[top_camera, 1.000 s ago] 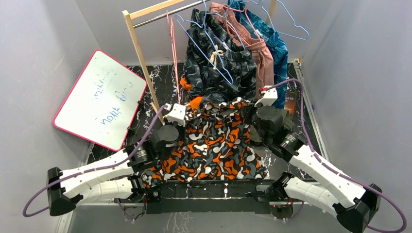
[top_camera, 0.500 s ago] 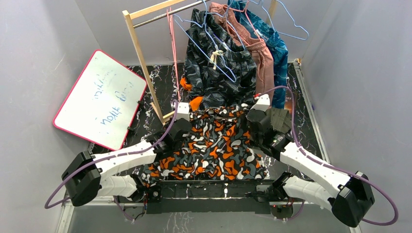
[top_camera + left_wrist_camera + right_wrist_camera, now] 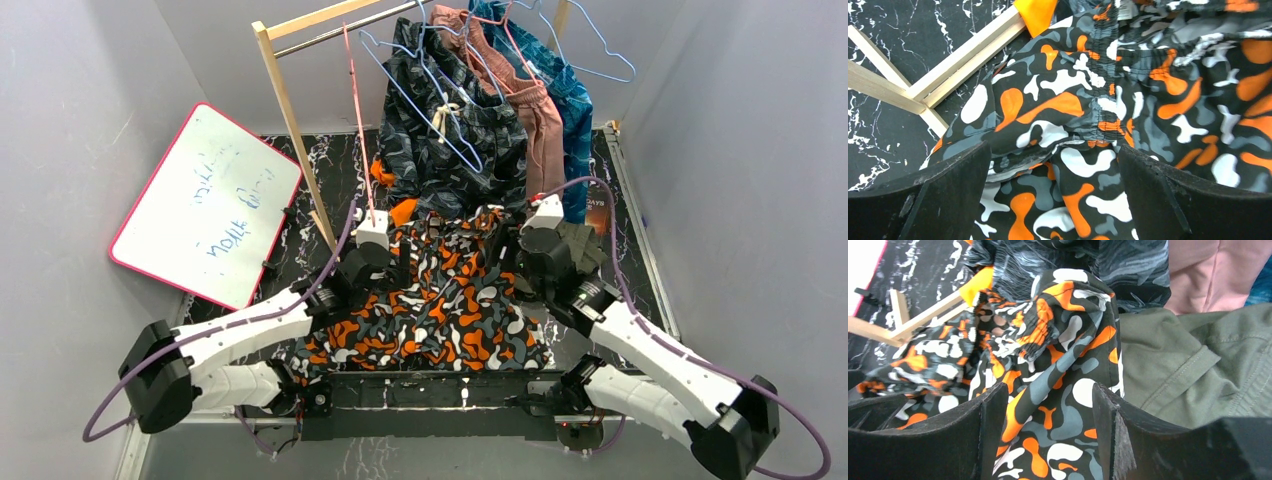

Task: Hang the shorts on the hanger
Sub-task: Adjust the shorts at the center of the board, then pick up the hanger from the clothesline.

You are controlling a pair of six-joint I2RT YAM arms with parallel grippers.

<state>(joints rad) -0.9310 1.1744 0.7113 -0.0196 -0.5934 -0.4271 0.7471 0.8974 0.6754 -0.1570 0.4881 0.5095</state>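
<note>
Two pairs of fingers (image 3: 938, 195) parted wide, nothing clamped between either. Left gripper (image 3: 1055, 167) low over the shorts (image 3: 1088, 100), elastic waistband bunched just ahead of the fingertips, camouflage cloth between and beneath them; wooden rack foot (image 3: 923, 85) ahead and to the left on the black marble table (image 3: 878, 125). Right gripper (image 3: 1048, 405) likewise spread above the same shorts, cloth heaped ahead of and between the pads; olive-green shorts (image 3: 1198, 360) just right of the right finger, touching the camouflage edge.
</note>
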